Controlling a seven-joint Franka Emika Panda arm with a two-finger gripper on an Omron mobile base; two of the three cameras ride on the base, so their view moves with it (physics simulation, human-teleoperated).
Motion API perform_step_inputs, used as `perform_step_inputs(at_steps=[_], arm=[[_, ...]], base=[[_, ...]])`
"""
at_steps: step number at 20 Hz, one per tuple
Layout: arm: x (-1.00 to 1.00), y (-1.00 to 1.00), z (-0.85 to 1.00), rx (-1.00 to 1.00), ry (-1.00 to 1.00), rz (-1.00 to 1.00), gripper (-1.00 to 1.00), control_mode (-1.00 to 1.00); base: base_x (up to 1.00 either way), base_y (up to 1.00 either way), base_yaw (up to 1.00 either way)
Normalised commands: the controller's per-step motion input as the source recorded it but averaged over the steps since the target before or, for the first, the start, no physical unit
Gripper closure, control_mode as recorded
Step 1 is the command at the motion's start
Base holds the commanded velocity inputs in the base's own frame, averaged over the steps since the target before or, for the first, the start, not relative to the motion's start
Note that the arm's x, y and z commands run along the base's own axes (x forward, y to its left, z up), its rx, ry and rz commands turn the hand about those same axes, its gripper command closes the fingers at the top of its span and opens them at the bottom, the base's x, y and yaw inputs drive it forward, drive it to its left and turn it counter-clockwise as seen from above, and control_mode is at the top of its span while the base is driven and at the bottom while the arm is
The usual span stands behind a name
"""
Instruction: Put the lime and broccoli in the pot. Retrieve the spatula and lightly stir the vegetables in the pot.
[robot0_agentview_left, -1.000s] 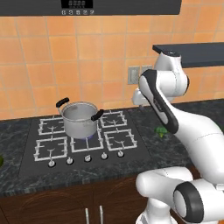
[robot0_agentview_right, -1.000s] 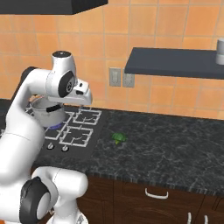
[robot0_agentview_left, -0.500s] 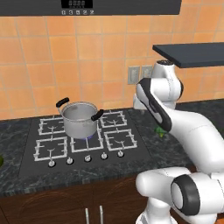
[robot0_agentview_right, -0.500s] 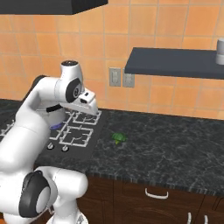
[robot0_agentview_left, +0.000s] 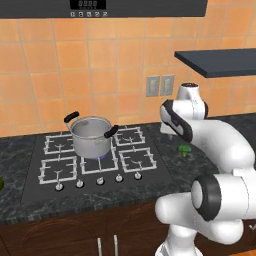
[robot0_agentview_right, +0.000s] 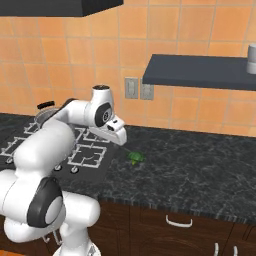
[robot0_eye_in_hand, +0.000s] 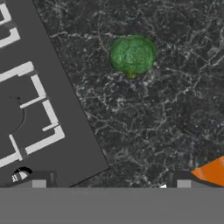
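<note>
**kitchenbot_fan:** ok so where's everything sitting in this one? I can see the pot (robot0_agentview_left: 91, 136), shiny steel with the black side handles, on the stove (robot0_agentview_left: 95, 157), standing over the burners toward the back left. Can't see into it from this angle.

**simwatcher:** yep, and the green thing is the broccoli (robot0_eye_in_hand: 132, 55). From the hand camera it's a round, bumpy green blob on the dark speckled tabletop (robot0_eye_in_hand: 166, 113), just off the stove's right edge. In the right base view it's the little green clump (robot0_agentview_right: 135, 157) lying just right of the stove, below and a bit to the right of the robot's wrist.

**kitchenbot_fan:** is the hand on it?

**simwatcher:** nope. The hand (robot0_eye_in_hand: 111, 183) hangs above the tabletop with its two dark tips spread wide at the bottom of its own view, nothing between them. The broccoli sits well up from the tips in that shot, a little to the right of centre, so apart, no contact.

**kitchenbot_fan:** and from the left base view?

**simwatcher:** it's in plain view there, you get the green broccoli (robot0_agentview_left: 184, 149) just left of the forearm, right of the stove. The pot is well apart from it, across the burners. There's also a dark shelf (robot0_agentview_right: 200, 72) on the tiled wall above the tabletop.
</note>
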Motion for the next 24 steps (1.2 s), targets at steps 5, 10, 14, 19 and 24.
perform_step_inputs(at_steps=[5, 10, 14, 19, 24], arm=[[0.28, -0.29, -0.36, -0.02, 0.0, -0.06, -1.0, -1.0], [0.17, -0.26, -0.35, -0.05, -0.01, -0.07, -1.0, -1.0], [0.11, -0.37, -0.28, -0.02, -0.04, -0.14, -1.0, -1.0], [0.04, -0.3, -0.16, 0.0, -0.04, -0.12, -1.0, -1.0], [0.02, -0.15, -0.13, 0.0, -0.08, -0.09, -1.0, -1.0]], base=[[0.0, 0.0, 0.0], [0.0, 0.0, 0.0], [0.0, 0.0, 0.0], [0.0, 0.0, 0.0], [0.0, 0.0, 0.0]])
